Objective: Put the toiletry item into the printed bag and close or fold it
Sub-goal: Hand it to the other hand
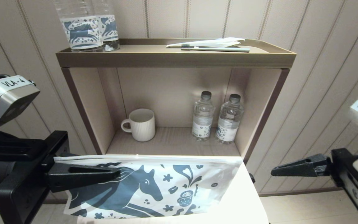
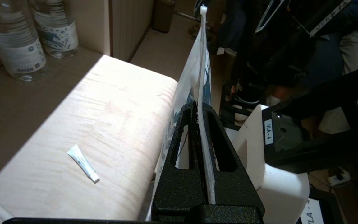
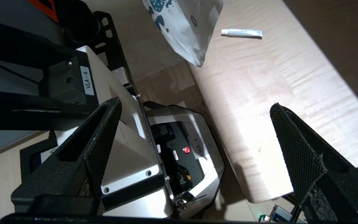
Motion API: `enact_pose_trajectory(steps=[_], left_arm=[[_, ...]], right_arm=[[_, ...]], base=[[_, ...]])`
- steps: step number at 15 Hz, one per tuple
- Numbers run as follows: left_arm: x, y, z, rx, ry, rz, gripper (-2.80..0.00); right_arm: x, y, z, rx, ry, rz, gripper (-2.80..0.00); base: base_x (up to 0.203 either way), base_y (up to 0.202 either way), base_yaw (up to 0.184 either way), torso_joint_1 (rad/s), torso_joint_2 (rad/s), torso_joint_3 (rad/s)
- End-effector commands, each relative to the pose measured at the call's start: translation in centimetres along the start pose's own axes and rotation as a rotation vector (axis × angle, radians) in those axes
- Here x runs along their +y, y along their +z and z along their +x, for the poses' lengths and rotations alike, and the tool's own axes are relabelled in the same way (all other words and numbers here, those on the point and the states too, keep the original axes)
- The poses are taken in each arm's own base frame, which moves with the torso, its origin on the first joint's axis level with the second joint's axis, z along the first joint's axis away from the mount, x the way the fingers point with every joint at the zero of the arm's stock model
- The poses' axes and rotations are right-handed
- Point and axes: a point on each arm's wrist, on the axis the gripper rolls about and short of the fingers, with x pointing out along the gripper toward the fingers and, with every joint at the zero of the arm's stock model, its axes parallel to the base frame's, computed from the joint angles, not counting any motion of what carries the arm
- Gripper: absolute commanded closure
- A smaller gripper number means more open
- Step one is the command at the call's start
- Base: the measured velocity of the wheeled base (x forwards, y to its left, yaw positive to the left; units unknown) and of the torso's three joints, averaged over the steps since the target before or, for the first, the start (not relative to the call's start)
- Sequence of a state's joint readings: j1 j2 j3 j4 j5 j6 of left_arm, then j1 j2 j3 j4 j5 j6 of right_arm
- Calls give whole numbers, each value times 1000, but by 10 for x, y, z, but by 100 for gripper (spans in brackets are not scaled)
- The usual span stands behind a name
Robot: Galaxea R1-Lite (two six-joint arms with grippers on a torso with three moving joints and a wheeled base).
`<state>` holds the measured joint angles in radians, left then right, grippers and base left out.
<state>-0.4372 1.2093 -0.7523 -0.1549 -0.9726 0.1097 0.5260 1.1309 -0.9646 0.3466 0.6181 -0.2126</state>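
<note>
The printed bag point(image 1: 172, 186), white with a blue-grey horse, hangs upright over the front of the pale table point(image 1: 244, 199). My left gripper point(image 1: 117, 175) is shut on the bag's top edge near its left end; the left wrist view shows the sealing strip point(image 2: 201, 77) pinched between the fingertips point(image 2: 197, 107). The toiletry item, a small white tube point(image 2: 83, 163), lies loose on the table behind the bag and also shows in the right wrist view point(image 3: 241, 32). The bag hides it in the head view. My right gripper point(image 1: 273, 171) stands open and empty, off the table's right end point(image 3: 196, 105).
Behind the table stands a shelf unit with a white mug point(image 1: 141, 124) and two water bottles point(image 1: 202, 116) inside. Its top tray point(image 1: 176, 59) carries two larger bottles point(image 1: 82, 28), a toothbrush point(image 1: 216, 49) and a plain white wrapper point(image 1: 219, 42).
</note>
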Motion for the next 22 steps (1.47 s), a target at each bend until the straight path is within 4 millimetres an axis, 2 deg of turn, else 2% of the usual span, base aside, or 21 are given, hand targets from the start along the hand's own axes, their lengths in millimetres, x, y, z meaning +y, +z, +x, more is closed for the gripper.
enact_pose_trajectory(steps=[1, 4, 7, 10, 15, 20, 22], left_arm=[[2, 1, 2, 1, -6, -7, 0], [4, 3, 3, -1, -6, -27, 0], [7, 6, 4, -4, 20, -65, 0], [7, 6, 4, -1, 25, -69, 0], [8, 7, 4, -2, 23, -76, 0], [8, 5, 5, 2, 18, -80, 0], [10, 2, 7, 10, 18, -85, 0]], right_arm=[[-1, -8, 0, 6, -5, 12, -280], [-18, -13, 26, -36, -9, 9, -280], [-36, -8, 53, -106, 3, 144, -280], [-40, -4, 66, -190, 26, 183, -280], [-49, 0, 101, -201, 65, 182, -280], [-49, 9, 102, -232, 73, 160, -280], [-42, 11, 104, -234, 98, 145, -280]], base=[[0, 0, 0, 0, 0, 0], [0, 0, 0, 0, 0, 0], [0, 0, 0, 0, 0, 0], [0, 0, 0, 0, 0, 0], [0, 0, 0, 0, 0, 0], [0, 0, 0, 0, 0, 0], [0, 0, 0, 0, 0, 0]])
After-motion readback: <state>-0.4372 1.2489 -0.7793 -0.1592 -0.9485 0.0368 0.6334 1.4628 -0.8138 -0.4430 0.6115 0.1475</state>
